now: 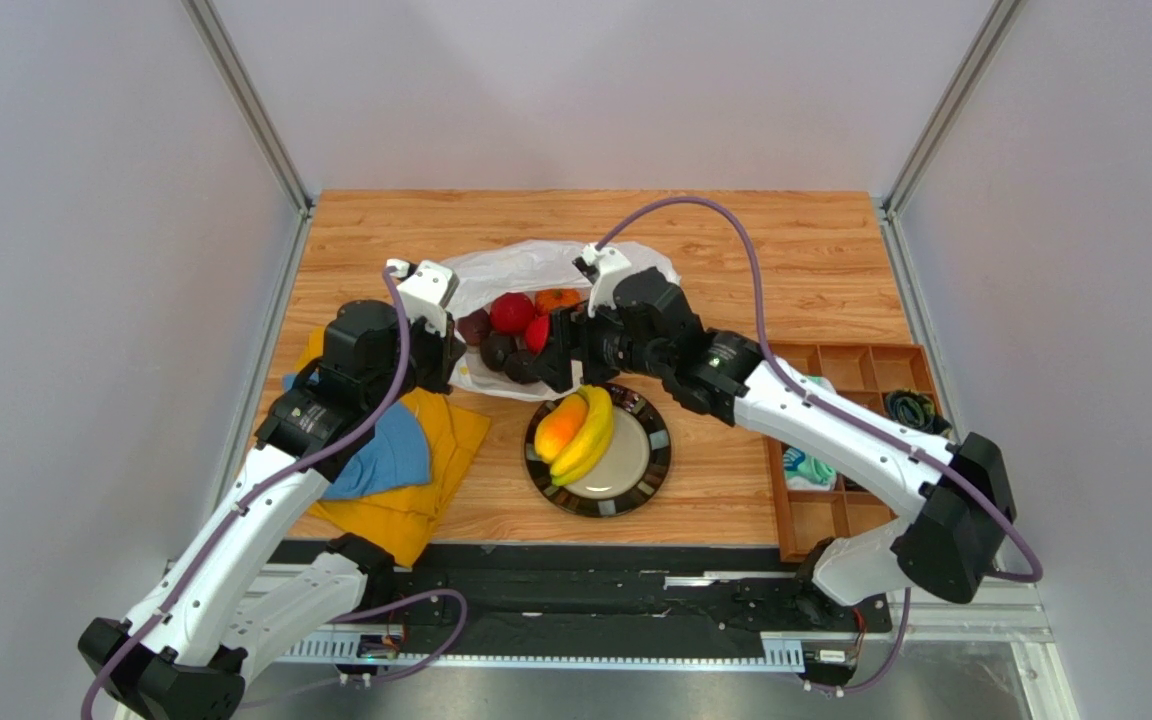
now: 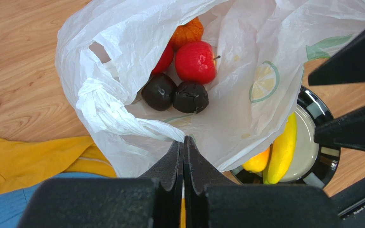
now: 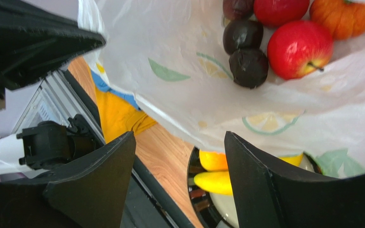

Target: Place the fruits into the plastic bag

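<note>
Left gripper [image 2: 183, 147] clamps the plastic bag [image 2: 137, 28] rim; right gripper [image 3: 178, 137] jaws stand apart; banana [image 2: 282, 152] and mango [image 2: 256, 161] lie on plate [image 2: 313, 100].

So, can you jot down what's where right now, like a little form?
Bag: holds red fruits, dark fruits, orange fruit
Plate: holds banana, mango
Left claw: shut on bag's edge
Right claw: open, empty, by bag's mouth
Not yet bagged: banana, mango

Bright, even overhead light, soft shadows, sharp focus.
</note>
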Robot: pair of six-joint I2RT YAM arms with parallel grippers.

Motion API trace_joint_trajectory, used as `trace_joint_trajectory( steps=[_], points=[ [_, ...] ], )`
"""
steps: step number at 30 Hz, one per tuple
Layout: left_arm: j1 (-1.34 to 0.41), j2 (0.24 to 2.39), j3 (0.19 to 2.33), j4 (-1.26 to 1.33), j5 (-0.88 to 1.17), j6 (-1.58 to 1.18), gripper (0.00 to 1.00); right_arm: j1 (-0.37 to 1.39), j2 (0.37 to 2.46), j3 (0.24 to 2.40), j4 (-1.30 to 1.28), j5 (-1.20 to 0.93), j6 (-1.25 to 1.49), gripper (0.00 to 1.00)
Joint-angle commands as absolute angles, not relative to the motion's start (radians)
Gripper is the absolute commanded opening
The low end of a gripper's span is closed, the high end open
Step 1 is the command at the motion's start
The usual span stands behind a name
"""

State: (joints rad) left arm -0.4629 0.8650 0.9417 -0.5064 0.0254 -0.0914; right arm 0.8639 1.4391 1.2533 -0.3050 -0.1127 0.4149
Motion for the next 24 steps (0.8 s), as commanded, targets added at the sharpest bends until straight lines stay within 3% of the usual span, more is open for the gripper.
trace_joint_trajectory(
  steps=[1, 9, 24],
  points=[
    [-0.465, 0.856, 0.982, -0.495, 0.034, -0.103, 0.00, 0.876, 1.350, 1.149, -0.245, -0.124, 0.511, 0.72],
    [-0.465, 0.854, 0.983, -0.495, 0.032, -0.104, 0.00, 0.877, 1.221, 0.925, -0.247, -0.089, 0.597, 0.70],
    [-0.465, 0.856, 0.982, -0.495, 0.032, -0.103, 0.00, 0.799, 1.298, 0.796, -0.144, -0.089, 0.684, 0.67]
  ],
)
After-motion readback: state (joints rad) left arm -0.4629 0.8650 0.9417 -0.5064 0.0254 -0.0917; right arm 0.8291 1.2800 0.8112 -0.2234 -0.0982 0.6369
